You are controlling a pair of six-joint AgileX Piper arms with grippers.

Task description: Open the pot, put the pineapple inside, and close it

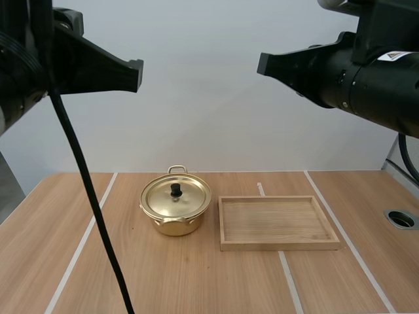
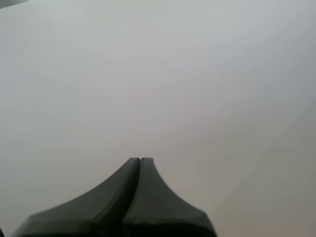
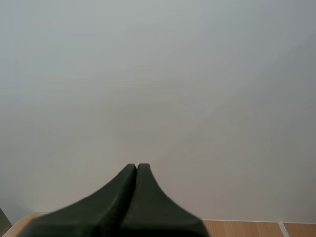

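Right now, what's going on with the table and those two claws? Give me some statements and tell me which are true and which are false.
1. The lid sits on the pot. True.
2. Seen from the high view, the wooden tray lies left of the pot. False: it lies right of the pot, close beside it.
3. The left gripper and the right gripper are both shut on nothing. True.
4. The left gripper is holding the lid. False: it hangs high above the table, well away from the pot.
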